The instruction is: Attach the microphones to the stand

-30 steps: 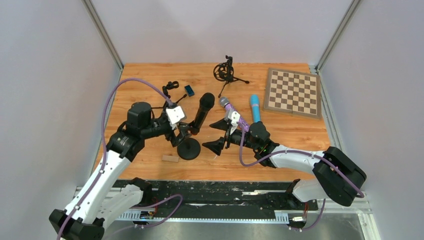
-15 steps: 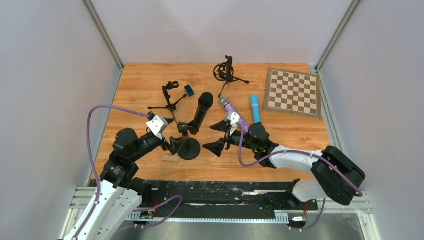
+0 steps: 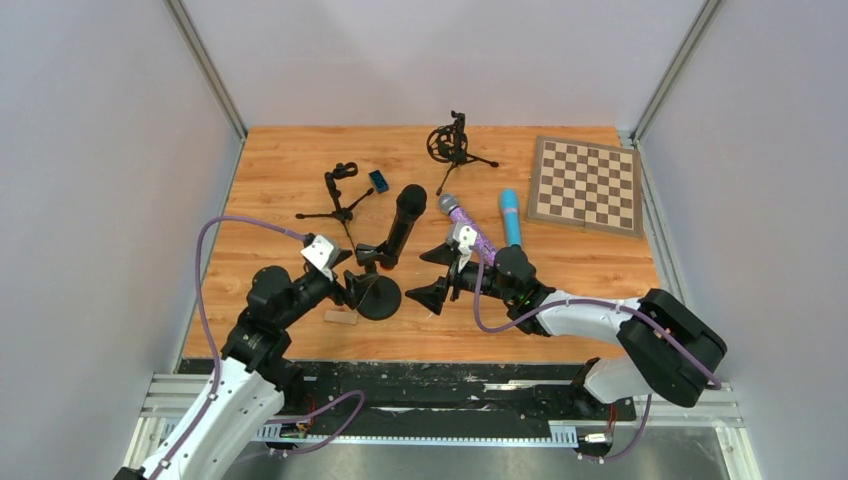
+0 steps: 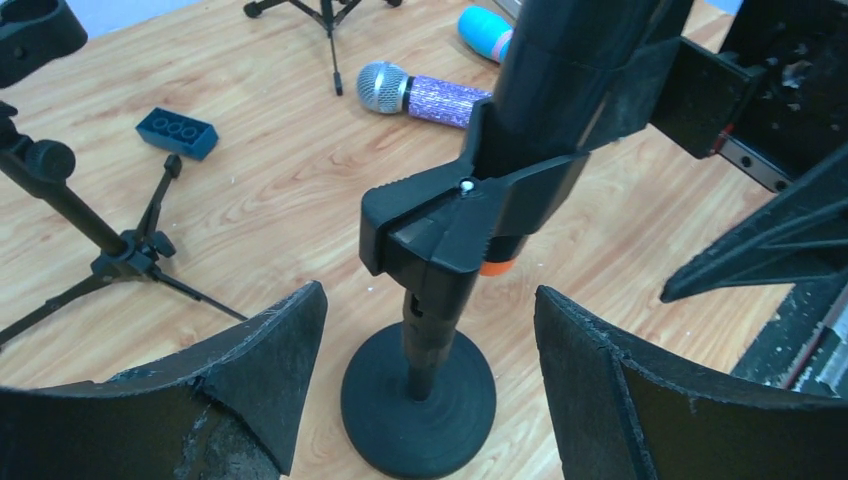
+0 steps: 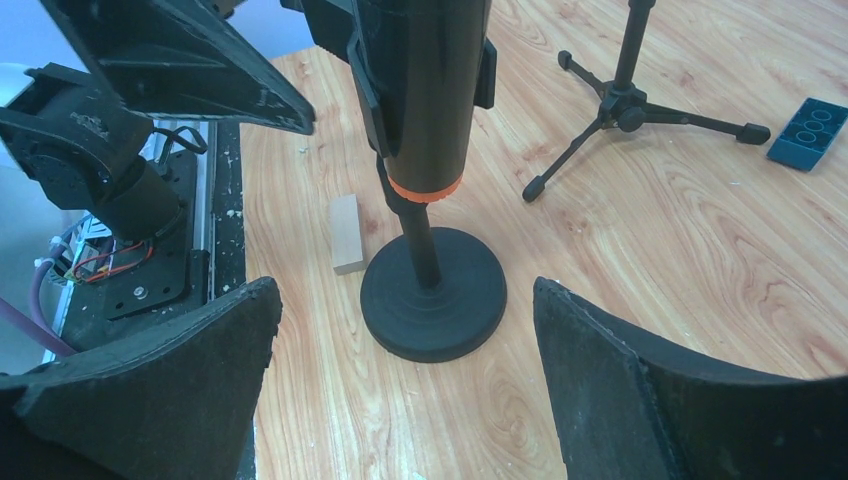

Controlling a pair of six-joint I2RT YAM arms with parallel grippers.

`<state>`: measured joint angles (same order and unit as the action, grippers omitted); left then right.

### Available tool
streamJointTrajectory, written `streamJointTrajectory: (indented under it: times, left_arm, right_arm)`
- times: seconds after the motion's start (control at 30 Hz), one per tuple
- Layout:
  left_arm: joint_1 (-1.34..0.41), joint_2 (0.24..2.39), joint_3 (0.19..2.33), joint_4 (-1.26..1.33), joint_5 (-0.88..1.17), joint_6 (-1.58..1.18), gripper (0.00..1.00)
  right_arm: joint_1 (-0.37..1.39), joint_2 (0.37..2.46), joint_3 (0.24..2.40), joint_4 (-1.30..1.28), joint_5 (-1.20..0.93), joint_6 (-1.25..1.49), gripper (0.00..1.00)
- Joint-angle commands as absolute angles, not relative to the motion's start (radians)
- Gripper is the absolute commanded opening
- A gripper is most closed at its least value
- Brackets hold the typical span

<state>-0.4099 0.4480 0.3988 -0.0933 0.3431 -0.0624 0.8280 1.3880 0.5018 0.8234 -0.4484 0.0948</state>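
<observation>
Left pincer spread wide, black microphone clipped in stand just ahead

left arm: white links, black joints | right arm: same white shell, bulky black housing at lower right | purple cable: one looping along each arm | white camera block: one per wrist | left tool, right tool: matte black wedge fingers, edges scuffed grey
</observation>
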Motion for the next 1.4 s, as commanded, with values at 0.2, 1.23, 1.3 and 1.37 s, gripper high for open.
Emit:
streamJointTrajectory:
  times: [0.2,1.23,1.3,1.37]
  left_arm:
    - [-0.405,0.549,0.298,0.204,0.310,-0.011,0.75]
    - [-0.405,0.587,0.176,0.568,0.554,-0.035,0.00]
    - [-0.405,0.600,0.183,0.598,0.575,-0.055,0.00]
    - [-0.405,0.622,0.199,0.622,0.600,-0.076,0.00]
  right_arm:
    - [0.825,1.416,0.511,0.851,-0.462,0.098,0.96]
    - [0.825,1.466,0.494,0.911,-0.446,0.106,0.95]
    - [0.825,1.465,0.486,0.924,-0.441,0.101,0.96]
    - [0.825,1.461,0.472,0.943,-0.431,0.098,0.96]
